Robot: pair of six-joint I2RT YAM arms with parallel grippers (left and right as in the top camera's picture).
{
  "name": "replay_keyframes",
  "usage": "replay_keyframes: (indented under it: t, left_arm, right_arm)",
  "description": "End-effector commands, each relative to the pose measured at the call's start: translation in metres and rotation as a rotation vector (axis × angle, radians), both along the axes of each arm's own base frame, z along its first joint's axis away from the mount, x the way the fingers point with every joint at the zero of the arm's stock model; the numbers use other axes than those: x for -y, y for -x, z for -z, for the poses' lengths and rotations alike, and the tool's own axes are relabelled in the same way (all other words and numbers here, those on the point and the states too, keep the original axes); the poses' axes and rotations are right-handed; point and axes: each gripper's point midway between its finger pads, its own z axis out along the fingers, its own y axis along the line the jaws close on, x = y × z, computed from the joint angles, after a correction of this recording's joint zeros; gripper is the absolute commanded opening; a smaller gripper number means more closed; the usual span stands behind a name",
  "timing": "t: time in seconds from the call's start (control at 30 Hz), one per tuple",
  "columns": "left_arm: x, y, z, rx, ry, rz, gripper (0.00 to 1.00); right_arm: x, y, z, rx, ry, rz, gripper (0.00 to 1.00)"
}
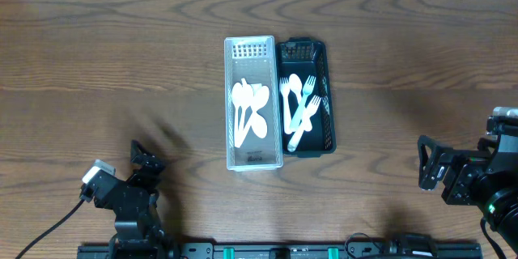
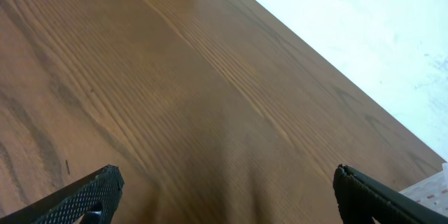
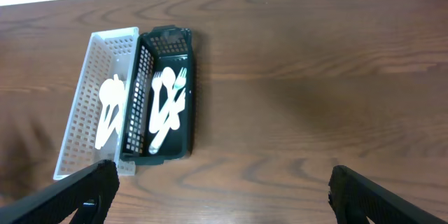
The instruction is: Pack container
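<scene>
Wood-grain table (image 1: pixel 97 65) fills the whole view, and both arms sit at its near edge. Ahead of the claws and between them, two long baskets lie side by side with their walls touching. The white basket (image 1: pixel 249 48) is on the left claw's side, the black basket (image 1: pixel 302 48) on the right claw's side. White spoons (image 1: pixel 251 109) piled in the white one, white forks (image 1: pixel 299 105) and spoons in the black one. Left gripper (image 1: pixel 146 155) has its fingers spread apart with nothing between them, mostly bare wood in its wrist view. Right gripper (image 1: pixel 424 164) is also wide apart and empty, both baskets ahead and off to its left. No loose cutlery shows on the wood and nothing blocks either approach, so packing looks finished or near it.
</scene>
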Motion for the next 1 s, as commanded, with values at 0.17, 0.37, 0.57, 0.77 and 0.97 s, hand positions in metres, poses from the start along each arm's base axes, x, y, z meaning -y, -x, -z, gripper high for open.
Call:
replay_keyframes:
  t: [0.17,0.37,0.57,0.77,0.97]
  left_arm:
    - [-0.003,0.001,0.009,-0.016,-0.001,-0.016,0.98]
    - [-0.003,0.001,0.009,-0.016,-0.001,-0.015,0.98]
    - [-0.003,0.001,0.009,-0.016,-0.001,-0.016,0.98]
    - [-0.003,0.001,0.009,-0.016,-0.001,-0.016,0.98]
    - [-0.003,0.001,0.009,-0.016,-0.001,-0.015,0.98]
  right_arm:
    - [-0.003,0.0,0.0,-0.002,-0.009,-0.009,0.99]
    - [-0.002,0.001,0.0,-0.004,-0.009,-0.008,0.99]
    - [0.012,0.0,0.003,0.016,0.125,-0.005,0.99]
    - [0.01,-0.016,0.019,0.158,0.147,-0.032,0.99]
    - [0.003,-0.032,0.072,0.216,0.127,-0.066,0.99]
